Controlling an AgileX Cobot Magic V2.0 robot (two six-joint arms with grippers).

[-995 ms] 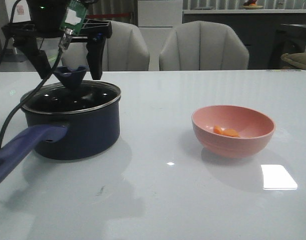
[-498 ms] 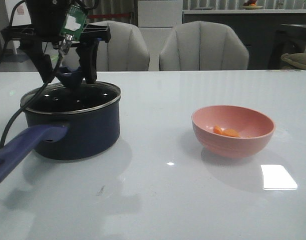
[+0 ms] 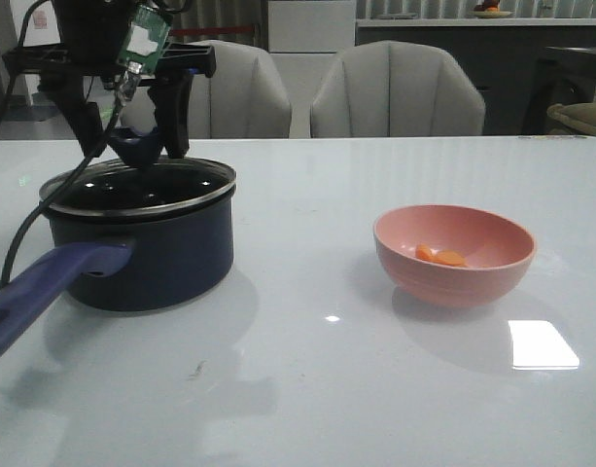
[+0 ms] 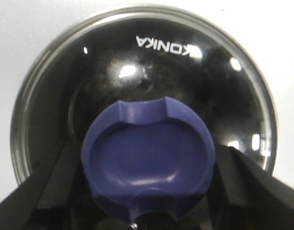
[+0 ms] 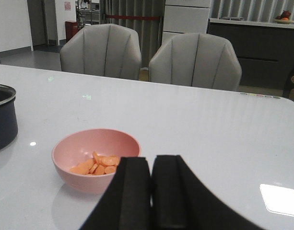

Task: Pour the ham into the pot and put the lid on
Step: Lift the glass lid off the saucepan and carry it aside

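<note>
Gripping the dark blue knob of the lid, the left pincer stands over the pot at about ten o'clock on the white desk, one finger on each side of the knob. The lid sits on the pot's rim, and the pot's long purple-blue handle runs out toward seven o'clock. A black cable hangs down past the pot's left side. Well apart, at about three o'clock, the pink bowl holds the ham, with bare desk between bowl and pot. Two grey chairs stand behind the far edge.

The left wrist view looks straight down on the knob and through the glass into the pot's black inside, with lettering on the lid that the front view cannot show. The right wrist view shows the right pincer clenched on nothing, its fingers pressed together, near the bowl, and the ham as many slices where the front view shows only a few
</note>
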